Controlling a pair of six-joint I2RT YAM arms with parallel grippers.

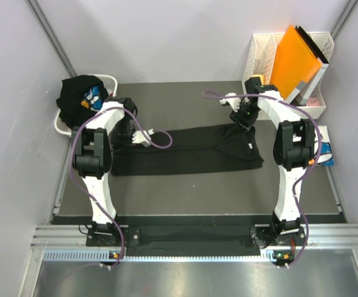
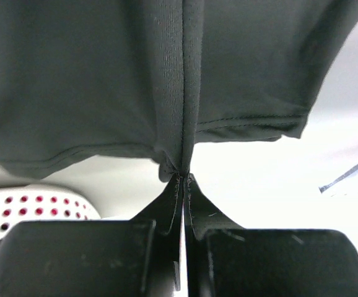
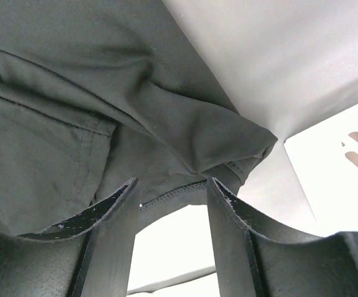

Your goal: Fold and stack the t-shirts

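Reaching forward and inward over the dark mat (image 1: 191, 192), both arms are being held bent at the elbow with the wrists low, and a black t-shirt (image 1: 185, 151) is being spread lengthwise on the mat between them. A thin fold at its left end is being pinched by the left gripper (image 2: 183, 176), jaws pressed together. At its right end a ribbed edge is being straddled by the half-parted right gripper (image 3: 170, 182); whether it is being clamped cannot be told.

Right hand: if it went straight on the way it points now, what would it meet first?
The black t-shirt: its hem crosses the gap of the open right hand, apparently almost touching.
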